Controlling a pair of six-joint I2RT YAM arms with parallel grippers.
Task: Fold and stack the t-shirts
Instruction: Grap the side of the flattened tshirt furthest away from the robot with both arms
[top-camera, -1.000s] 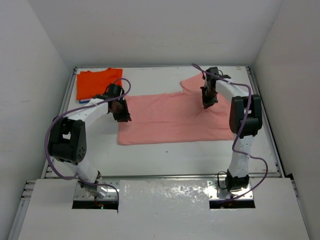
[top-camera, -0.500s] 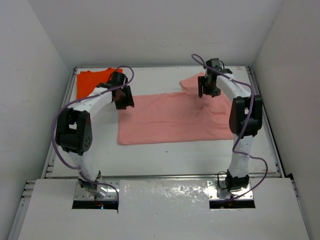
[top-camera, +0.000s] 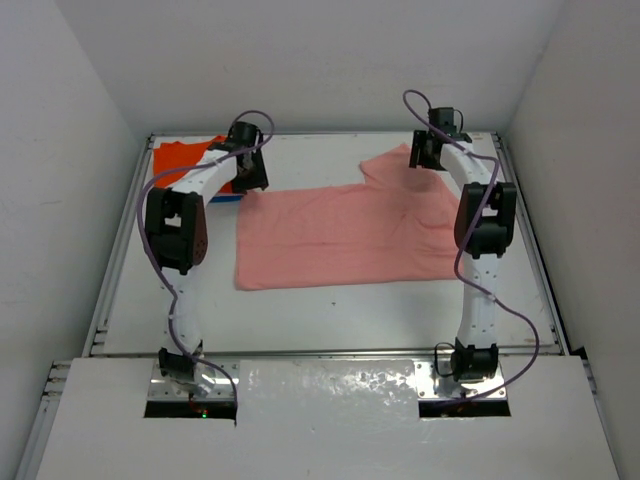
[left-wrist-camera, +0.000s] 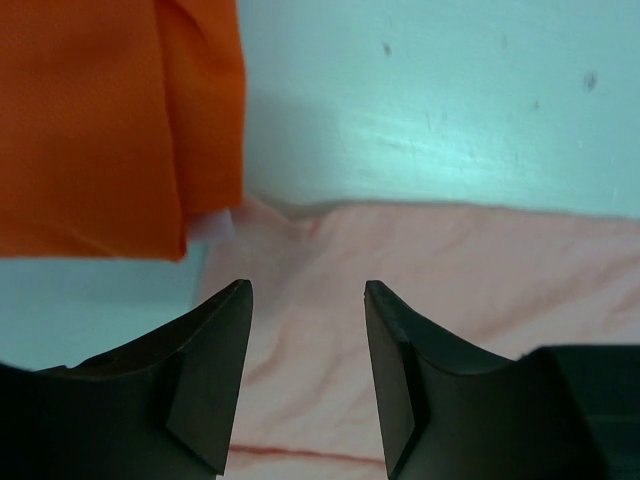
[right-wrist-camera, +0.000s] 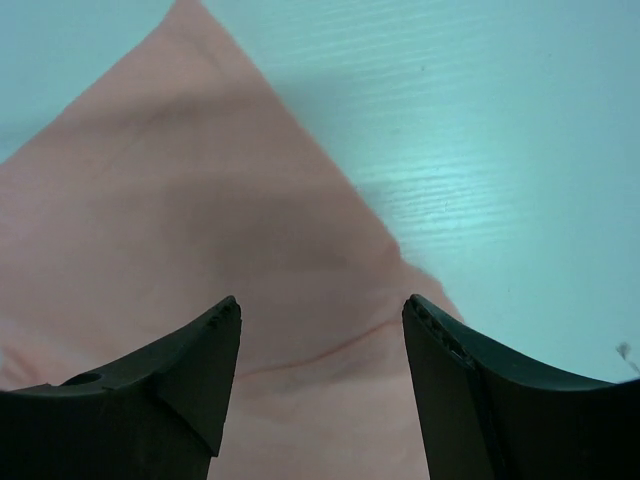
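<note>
Lying spread on the table (top-camera: 330, 310), the salmon-pink t-shirt (top-camera: 340, 235) has the folded orange t-shirt (top-camera: 180, 158) beyond its far-left corner. Both the left gripper (left-wrist-camera: 308, 290) and right gripper (right-wrist-camera: 322, 305) hover over its far corners, jaws parted, empty.

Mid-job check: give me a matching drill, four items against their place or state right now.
1. pink t-shirt
2. orange t-shirt
3. left pincer
4. right pincer

A. open, over a pointed pink corner, far right
B. folded, far left corner
C. spread out in the middle
D. open, over pink cloth, next to the orange edge

Pairs: 1-C, 2-B, 3-D, 4-A
</note>
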